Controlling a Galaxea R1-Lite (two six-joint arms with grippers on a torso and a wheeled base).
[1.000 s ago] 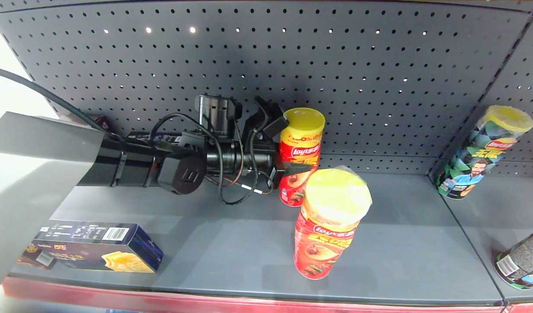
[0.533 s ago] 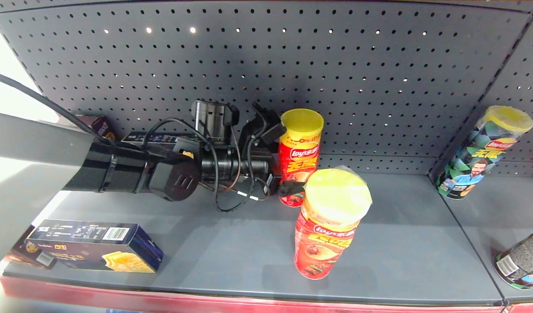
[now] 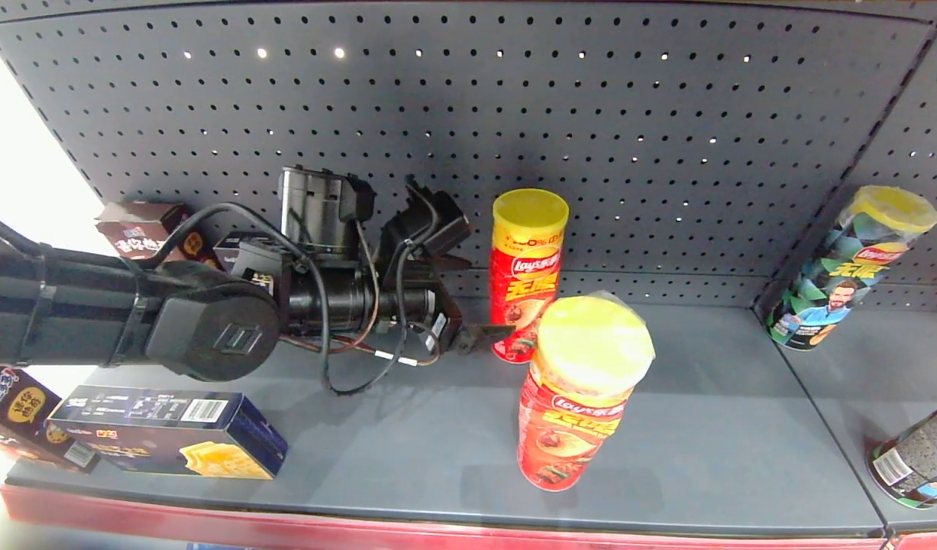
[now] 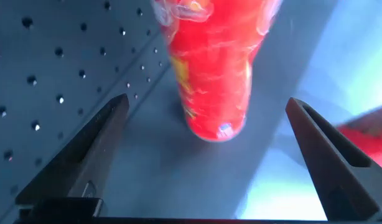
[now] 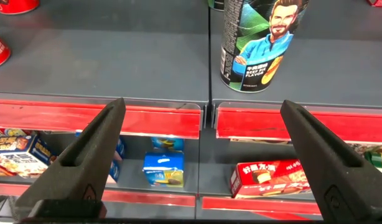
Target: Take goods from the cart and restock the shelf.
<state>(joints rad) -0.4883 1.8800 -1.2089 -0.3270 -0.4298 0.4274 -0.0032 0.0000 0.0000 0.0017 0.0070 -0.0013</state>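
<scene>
We are logging the grey shelf (image 3: pixel 705 428) and its pegboard back panel (image 3: pixel 514 114) first. The left arm (image 3: pixel 132 321) is lying across the shelf's left half; over the last second it has been drawing back leftward, uncovering brown boxes (image 3: pixel 143 229) against the panel. A dark blue box (image 3: pixel 170 431) is lying flat near the front edge. Two red chip cans are standing upright: the front can (image 3: pixel 579 389) near the shelf's middle, and the rear can (image 3: pixel 528 275) just behind it, close to the panel. A second ago the left end effector (image 3: pixel 487 298) was wrapped around the rear can; now it is released, jaws spread wide and apart from the can, which is staying upright where it was set. In the left wrist view we are seeing the same rear can (image 4: pixel 213 74) standing free between and beyond the spread jaws of the left end effector (image 4: pixel 206 102). We are judging this placement as finished, with the arm clearing out, presumably for the next item from the cart. The right end effector (image 5: pixel 202 104) is also released and empty, hanging before the shelf's red front edge below a green can (image 5: pixel 253 43).
</scene>
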